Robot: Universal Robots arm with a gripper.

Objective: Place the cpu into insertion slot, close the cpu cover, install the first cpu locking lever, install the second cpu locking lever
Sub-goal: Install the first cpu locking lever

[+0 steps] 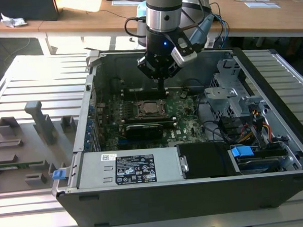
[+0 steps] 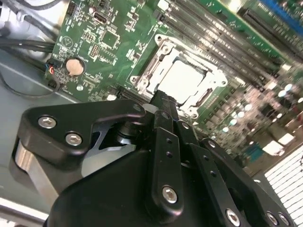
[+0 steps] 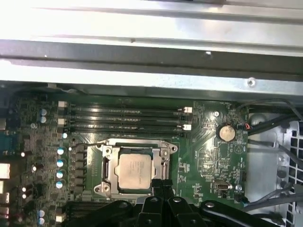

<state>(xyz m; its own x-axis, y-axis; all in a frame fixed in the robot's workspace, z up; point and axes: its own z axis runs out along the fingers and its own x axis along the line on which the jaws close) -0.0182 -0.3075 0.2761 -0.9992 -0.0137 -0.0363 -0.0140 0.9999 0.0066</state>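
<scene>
Inside the open computer case (image 1: 251, 83) on the slatted bench (image 1: 37, 73), the arm reaches straight down over the green board (image 3: 203, 156). Its black fingers (image 2: 164, 106) are pressed flat together with no gap showing between them, and they hold nothing. In both wrist views their tips stand at one edge of the socket (image 3: 102, 188), on the side that faces the round coin battery (image 3: 226, 132); whether they actually touch the metal there cannot be told.

The chip (image 3: 135, 171) lies flat in the socket, its pale silvery top facing up. The thin metal frame (image 3: 110, 166) lies down around it, and the chip shows through the frame's window. In the exterior view the fingers (image 1: 162, 90) hang at the far edge of the socket, and a black ribbed block (image 1: 144, 129) sits just beside the socket on its near side. Long dark memory slots (image 3: 123, 118) run along the board near the case wall.
</scene>
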